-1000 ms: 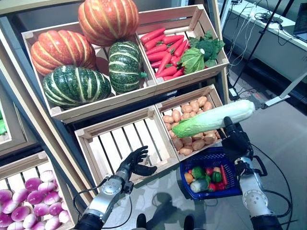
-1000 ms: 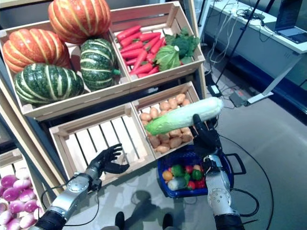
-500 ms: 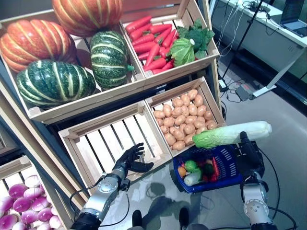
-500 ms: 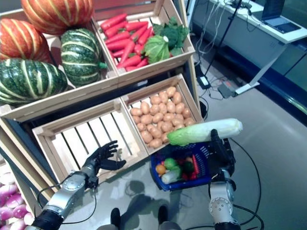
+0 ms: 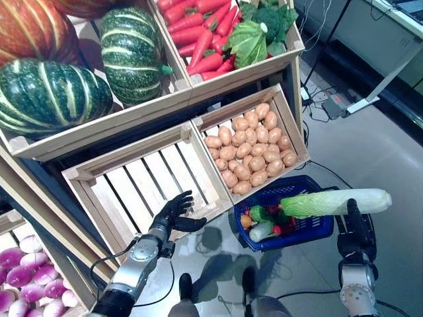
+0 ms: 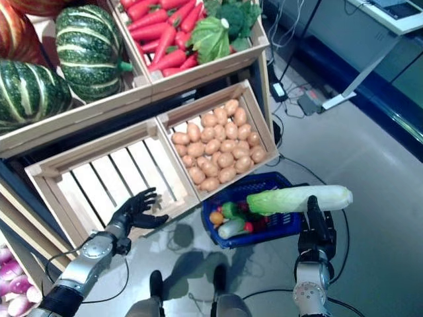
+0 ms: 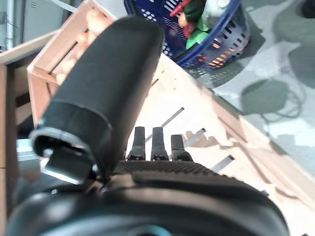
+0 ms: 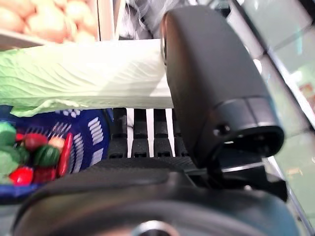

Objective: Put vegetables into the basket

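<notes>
My right hand point(image 5: 355, 226) is shut on a long pale green cabbage point(image 5: 334, 202), held level above the right rim of the blue basket point(image 5: 312, 228); the wrist view shows the thumb point(image 8: 211, 93) and fingers clamped round the cabbage point(image 8: 88, 78). The basket point(image 6: 283, 224) stands on the floor below the potato crate and holds several small vegetables, green, red and orange. My left hand point(image 5: 173, 212) is open, fingers spread, at the front edge of the empty slatted crate point(image 5: 149, 188).
A crate of potatoes point(image 5: 251, 150) sits just behind the basket. Above are crates with striped pumpkins point(image 5: 132, 53), carrots point(image 5: 198, 26) and leafy greens point(image 5: 254, 36). Purple turnips point(image 5: 20, 281) lie at the lower left. Grey floor spreads to the right.
The camera has tilted down, so the shelves slid up in view. The right hand has lowered the cabbage and carried it rightward, from over the potato crate to over the basket's right rim.
</notes>
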Robot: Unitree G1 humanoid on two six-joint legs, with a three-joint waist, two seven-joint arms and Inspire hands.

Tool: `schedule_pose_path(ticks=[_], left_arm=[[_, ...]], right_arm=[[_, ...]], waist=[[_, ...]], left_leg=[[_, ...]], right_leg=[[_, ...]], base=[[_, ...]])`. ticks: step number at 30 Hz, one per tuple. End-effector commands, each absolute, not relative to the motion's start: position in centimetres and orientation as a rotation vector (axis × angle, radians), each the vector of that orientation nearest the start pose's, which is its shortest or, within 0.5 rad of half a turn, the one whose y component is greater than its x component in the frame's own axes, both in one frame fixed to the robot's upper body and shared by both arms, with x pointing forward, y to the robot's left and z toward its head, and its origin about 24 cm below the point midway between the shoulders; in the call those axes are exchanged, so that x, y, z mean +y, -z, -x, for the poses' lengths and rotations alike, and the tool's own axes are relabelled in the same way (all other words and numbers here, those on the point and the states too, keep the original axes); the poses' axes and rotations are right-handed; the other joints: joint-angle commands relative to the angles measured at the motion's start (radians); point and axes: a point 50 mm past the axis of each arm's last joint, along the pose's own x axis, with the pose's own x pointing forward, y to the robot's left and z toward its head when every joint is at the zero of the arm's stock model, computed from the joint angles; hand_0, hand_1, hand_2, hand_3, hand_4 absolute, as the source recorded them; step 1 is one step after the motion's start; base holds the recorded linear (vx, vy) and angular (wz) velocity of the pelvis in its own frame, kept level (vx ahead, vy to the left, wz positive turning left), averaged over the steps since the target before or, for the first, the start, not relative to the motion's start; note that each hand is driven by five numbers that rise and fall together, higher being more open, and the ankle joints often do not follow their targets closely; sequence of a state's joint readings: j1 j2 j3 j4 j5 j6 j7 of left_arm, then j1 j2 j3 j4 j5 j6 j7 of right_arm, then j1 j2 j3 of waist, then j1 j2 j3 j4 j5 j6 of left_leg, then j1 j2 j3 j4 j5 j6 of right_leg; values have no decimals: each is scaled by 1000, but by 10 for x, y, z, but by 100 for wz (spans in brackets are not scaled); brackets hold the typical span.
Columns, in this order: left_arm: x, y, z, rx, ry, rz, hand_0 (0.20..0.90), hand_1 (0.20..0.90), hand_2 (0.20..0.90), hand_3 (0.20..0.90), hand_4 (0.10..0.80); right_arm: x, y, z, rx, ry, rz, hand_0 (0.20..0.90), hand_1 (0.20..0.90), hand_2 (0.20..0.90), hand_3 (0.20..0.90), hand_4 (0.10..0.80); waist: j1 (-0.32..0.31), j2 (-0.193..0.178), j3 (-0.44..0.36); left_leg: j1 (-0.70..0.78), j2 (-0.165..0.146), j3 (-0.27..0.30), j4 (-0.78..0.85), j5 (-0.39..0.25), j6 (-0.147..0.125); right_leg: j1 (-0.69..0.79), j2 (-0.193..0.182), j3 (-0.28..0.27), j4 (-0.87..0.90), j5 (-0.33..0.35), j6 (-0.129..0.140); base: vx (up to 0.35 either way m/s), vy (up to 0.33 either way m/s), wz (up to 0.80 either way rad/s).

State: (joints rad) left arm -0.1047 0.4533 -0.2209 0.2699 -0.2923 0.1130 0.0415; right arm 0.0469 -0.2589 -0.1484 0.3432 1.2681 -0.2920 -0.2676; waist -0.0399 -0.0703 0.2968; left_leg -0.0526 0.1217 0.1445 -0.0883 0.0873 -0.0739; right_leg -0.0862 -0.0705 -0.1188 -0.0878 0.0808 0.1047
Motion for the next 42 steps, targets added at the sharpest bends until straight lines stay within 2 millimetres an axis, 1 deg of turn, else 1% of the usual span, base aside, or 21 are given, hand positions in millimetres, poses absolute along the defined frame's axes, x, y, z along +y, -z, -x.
schedule_pose_path(ticks=[1,5,6,8,11,13,14,15,18,22,23,24,26,29,30,31,32,34,36,38,42], left_arm=[[205,-75,-301,-31,77,-205,900,900,900,900,800],[195,-95,-308,-131,91,-199,900,900,900,900,800],[192,-101,-310,-162,93,-193,900,900,900,900,800],[186,-112,-314,-210,112,-190,900,900,900,900,800],[176,-123,-319,-256,142,-184,900,900,900,900,800],[172,-130,-322,-280,155,-180,900,900,900,900,800],[168,-138,-323,-310,166,-173,900,900,900,900,800],[165,-144,-323,-332,177,-169,900,900,900,900,800],[161,-155,-323,-371,191,-148,900,900,900,900,800],[158,-167,-322,-416,218,-134,900,900,900,900,800],[157,-168,-321,-424,226,-134,900,900,900,900,800],[156,-170,-319,-440,238,-136,900,900,900,900,800],[155,-176,-316,-473,258,-130,900,900,900,900,800],[154,-184,-315,-511,277,-133,900,900,900,900,800],[153,-187,-314,-526,286,-133,900,900,900,900,800],[153,-191,-313,-544,290,-135,900,900,900,900,800],[153,-192,-312,-557,295,-132,900,900,900,900,800],[151,-202,-308,-609,317,-110,900,900,900,900,800],[149,-205,-307,-627,329,-109,900,900,900,900,800],[146,-210,-305,-646,345,-104,900,900,900,900,800],[140,-217,-305,-657,373,-108,900,900,900,900,800]], right_arm=[[-317,-41,-232,-322,781,-986,300,300,300,300,400],[-315,-54,-248,-363,732,-1000,300,300,300,300,400],[-315,-58,-253,-379,721,-1008,300,300,300,300,400],[-314,-62,-260,-392,711,-1013,300,300,300,300,400],[-318,-65,-271,-391,701,-992,300,300,300,300,400],[-321,-70,-278,-399,698,-978,300,300,300,300,400],[-323,-81,-285,-429,701,-968,300,300,300,300,400],[-324,-87,-290,-445,699,-965,300,300,300,300,400],[-325,-103,-300,-471,704,-944,300,300,300,300,400],[-331,-120,-304,-509,725,-921,300,300,300,300,400],[-333,-122,-305,-514,733,-918,300,300,300,300,400],[-333,-125,-306,-513,739,-904,300,300,300,300,400],[-339,-133,-309,-508,770,-893,300,300,300,300,400],[-345,-140,-310,-512,803,-882,300,300,300,300,400],[-347,-142,-310,-514,820,-868,300,300,300,300,400],[-348,-145,-311,-518,828,-859,300,300,300,300,400],[-349,-147,-311,-512,839,-843,300,300,300,300,400],[-356,-152,-311,-493,882,-812,300,300,300,300,400],[-357,-151,-312,-477,886,-803,300,300,300,300,400],[-359,-154,-315,-465,877,-797,300,300,300,300,400],[-351,-162,-324,-435,827,-807,300,300,300,300,400]], waist=[[-7,15,56],[8,27,123],[9,29,141],[21,37,174],[33,49,194],[39,55,208],[45,59,223],[51,63,223],[59,75,223],[70,88,223],[74,91,223],[76,94,223],[84,102,223],[89,109,223],[93,110,223],[94,112,223],[95,112,223],[99,121,223],[100,124,223],[101,127,223],[102,129,223]], left_leg=[[-55,-4,-38,48,-30,11],[-151,-25,-52,150,-42,7],[-191,-27,-58,204,-53,3],[-265,-34,-84,285,-66,-2],[-333,-42,-99,345,-81,-5],[-368,-48,-109,374,-86,-7],[-401,-51,-113,401,-94,-7],[-438,-57,-123,421,-98,-6],[-508,-63,-134,455,-105,3],[-591,-76,-143,502,-113,10],[-608,-78,-144,520,-125,11],[-627,-80,-147,522,-117,13],[-671,-83,-147,547,-130,14],[-718,-85,-150,563,-123,19],[-732,-87,-151,579,-135,23],[-749,-90,-151,581,-128,26],[-757,-90,-149,593,-139,27],[-806,-91,-151,618,-140,31],[-830,-91,-151,634,-143,33],[-862,-93,-151,656,-146,35],[-922,-96,-151,692,-148,38]], right_leg=[[-19,4,-30,106,-36,-10],[-84,1,-47,182,-55,-21],[-110,-2,-50,212,-65,-25],[-161,-11,-56,275,-84,-30],[-216,-24,-69,322,-99,-32],[-242,-31,-71,344,-103,-33],[-271,-40,-78,366,-108,-34],[-305,-46,-80,387,-113,-38],[-389,-61,-83,448,-123,-38],[-480,-85,-87,519,-132,-36],[-501,-91,-84,544,-144,-33],[-522,-94,-84,552,-138,-33],[-576,-106,-77,591,-150,-26],[-630,-113,-71,615,-146,-28],[-650,-116,-66,635,-155,-26],[-671,-117,-64,640,-147,-28],[-683,-118,-60,654,-156,-27],[-741,-125,-55,686,-152,-28],[-769,-127,-52,709,-153,-28],[-804,-129,-47,732,-151,-27],[-866,-130,-45,777,-148,-29]], base=[[-148,-19,0],[-167,14,2],[-134,-2,7],[-139,-8,11],[-89,16,12],[-68,11,6],[-103,-2,3],[-119,6,1],[-61,11,10],[-53,-21,13],[-49,-38,15],[-26,-36,17],[-20,-51,15],[-31,-49,8],[-20,-52,3],[7,-34,6],[-14,-24,7],[4,-15,3],[0,-17,1],[4,-21,8],[17,3,7]])
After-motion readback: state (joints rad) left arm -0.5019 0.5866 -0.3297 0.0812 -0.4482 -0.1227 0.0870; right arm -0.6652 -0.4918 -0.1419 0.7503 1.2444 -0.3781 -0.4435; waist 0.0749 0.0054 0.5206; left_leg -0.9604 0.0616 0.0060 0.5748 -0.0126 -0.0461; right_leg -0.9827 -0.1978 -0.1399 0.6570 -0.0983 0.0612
